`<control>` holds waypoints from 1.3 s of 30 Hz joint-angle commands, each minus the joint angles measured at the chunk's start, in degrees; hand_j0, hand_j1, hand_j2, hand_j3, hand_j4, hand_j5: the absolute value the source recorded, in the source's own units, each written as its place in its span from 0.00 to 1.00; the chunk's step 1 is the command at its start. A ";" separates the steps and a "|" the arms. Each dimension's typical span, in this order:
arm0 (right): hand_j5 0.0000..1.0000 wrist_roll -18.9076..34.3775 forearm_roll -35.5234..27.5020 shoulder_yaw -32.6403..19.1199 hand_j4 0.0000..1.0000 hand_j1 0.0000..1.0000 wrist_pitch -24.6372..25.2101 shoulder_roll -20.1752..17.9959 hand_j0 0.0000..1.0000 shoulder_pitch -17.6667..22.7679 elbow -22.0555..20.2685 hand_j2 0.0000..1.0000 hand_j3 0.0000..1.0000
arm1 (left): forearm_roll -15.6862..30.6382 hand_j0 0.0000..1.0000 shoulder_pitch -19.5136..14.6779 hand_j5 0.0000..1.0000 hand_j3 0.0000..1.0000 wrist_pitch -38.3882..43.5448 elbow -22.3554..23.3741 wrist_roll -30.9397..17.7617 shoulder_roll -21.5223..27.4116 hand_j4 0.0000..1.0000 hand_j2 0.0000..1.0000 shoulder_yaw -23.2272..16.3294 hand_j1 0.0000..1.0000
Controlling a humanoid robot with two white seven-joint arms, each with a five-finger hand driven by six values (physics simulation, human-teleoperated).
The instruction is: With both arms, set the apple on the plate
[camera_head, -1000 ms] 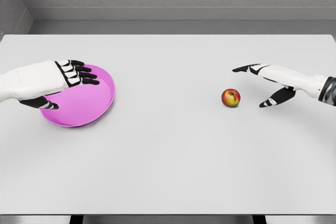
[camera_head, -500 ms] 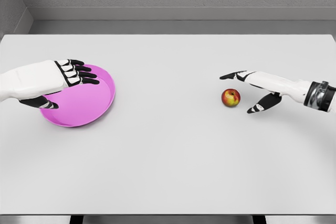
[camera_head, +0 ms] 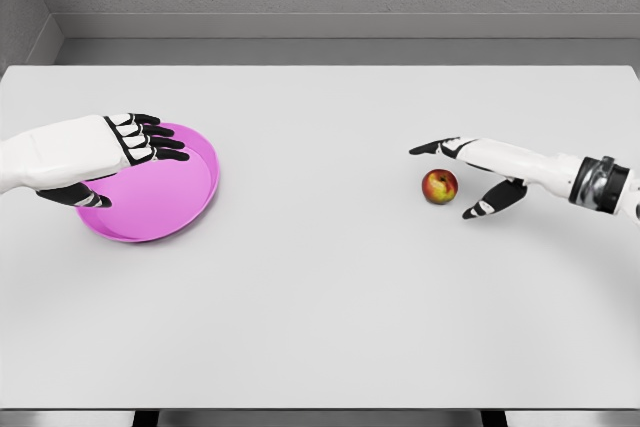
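Apple [camera_head: 440,186] on the white table [camera_head: 330,287], well right of the pink plate [camera_head: 190,202]. Right hand [camera_head: 478,172] spread open around apple, fingers behind, thumb in front, gripping nothing. Left hand [camera_head: 105,152] flat over plate, fingers extended, empty.

A wide, pale grey table [camera_head: 330,297] fills most of the head view, its far edge running straight below a grey wall and its near edge showing a thin dark strip underneath. On its left part lies a round pink plate [camera_head: 175,202] with a low raised rim, resting flat on the surface. On the right part, well apart from the plate, a small red-and-yellow apple [camera_head: 439,186] sits directly on the tabletop, throwing a faint shadow beneath itself.
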 commanded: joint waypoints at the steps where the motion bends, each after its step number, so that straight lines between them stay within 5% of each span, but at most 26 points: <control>1: 1.00 -0.02 -0.34 0.14 1.00 1.00 0.15 -0.05 1.00 0.00 0.02 1.00 1.00 | 0.36 1.00 -0.09 1.00 1.00 0.07 0.00 0.03 0.07 1.00 1.00 0.04 1.00; 29: 1.00 -0.02 3.88 0.05 1.00 1.00 0.15 3.29 1.00 -1.58 6.00 1.00 1.00 | 0.27 1.00 -0.17 1.00 1.00 0.07 0.00 -0.77 -0.02 1.00 1.00 0.04 1.00; 39: 0.89 -0.02 3.88 -0.13 0.89 0.89 0.15 3.38 0.89 -2.11 5.82 0.89 0.89 | 0.27 1.00 -0.17 1.00 1.00 0.07 0.09 -0.77 -0.11 1.00 1.00 0.04 1.00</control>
